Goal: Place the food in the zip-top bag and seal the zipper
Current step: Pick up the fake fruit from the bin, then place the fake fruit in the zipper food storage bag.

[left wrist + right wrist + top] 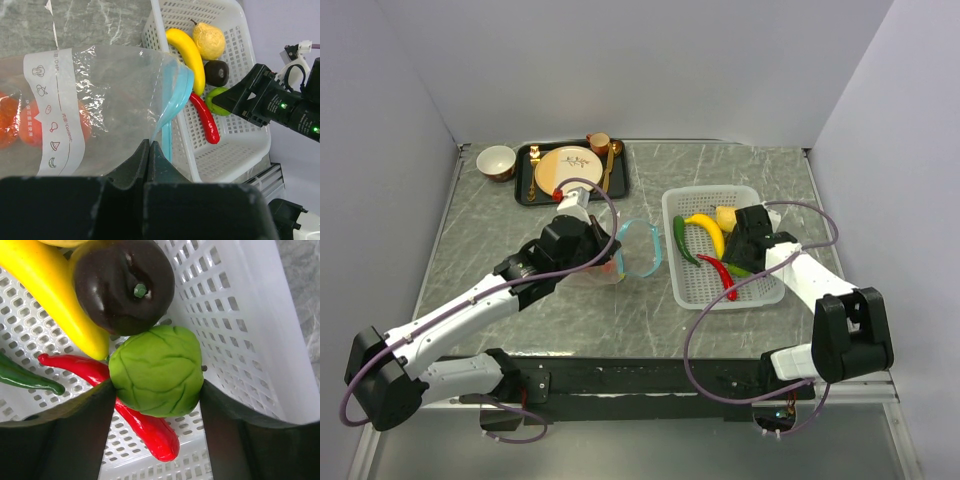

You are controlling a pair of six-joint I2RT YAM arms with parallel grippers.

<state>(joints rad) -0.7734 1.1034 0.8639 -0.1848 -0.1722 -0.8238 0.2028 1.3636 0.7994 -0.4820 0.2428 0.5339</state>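
Note:
My left gripper [149,146] is shut on the upper lip of the clear zip-top bag [110,95] and holds its mouth toward the basket. The teal zipper [173,100] is open. An orange tomato [30,125] lies inside the bag. My right gripper [156,390] is down in the white basket [240,315], with both fingers against the lime-green ball [155,367]. Around the ball lie the dark fruit [122,285], yellow banana [50,295], red chilli [145,430] and green pepper [25,377]. The pale pear [209,41] sits at the basket's far end.
A black tray [525,190] with the beige plate [565,170], a cup and gold cutlery stands at the back left. A small bowl [496,160] is beside it. The basket [670,235] sits just right of the bag [640,250]. White walls enclose the table.

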